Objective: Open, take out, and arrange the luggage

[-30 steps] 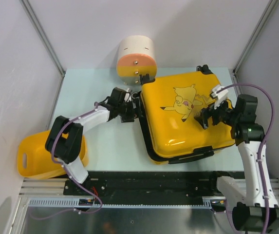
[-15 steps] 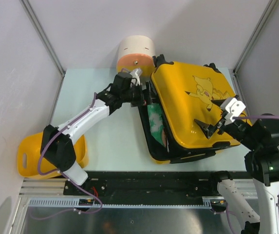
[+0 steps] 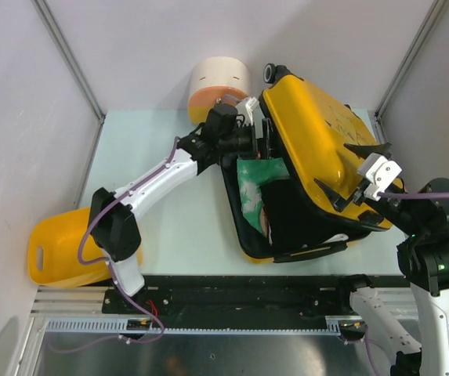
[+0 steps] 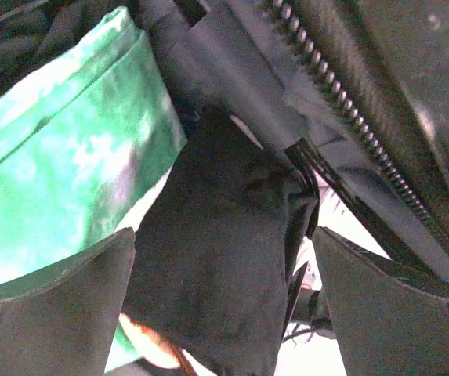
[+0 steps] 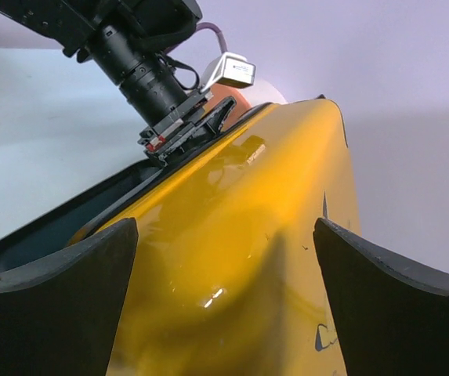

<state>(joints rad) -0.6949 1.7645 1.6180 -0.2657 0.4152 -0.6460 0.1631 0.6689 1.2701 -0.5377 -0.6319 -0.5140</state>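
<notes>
Left hand [image 3: 255,135], open, sits at the mouth of the half-open luggage [image 3: 310,133]; right hand [image 3: 348,168], open, straddles its outside. Luggage fills the bench's [image 3: 169,204] 3 o'clock, cylinder [image 3: 220,78] crowding 12. Left wrist view shows green cloth [image 4: 59,157] and zipper [image 4: 342,102]; right's, yellow outside, dark opening and left arm.

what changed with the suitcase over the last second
The suitcase lid swung up from shut, toward the right, uncovering green cloth. The left claw followed its edge toward the back; the right claw rose. Both claws stayed open; tub and round container unmoved.
</notes>
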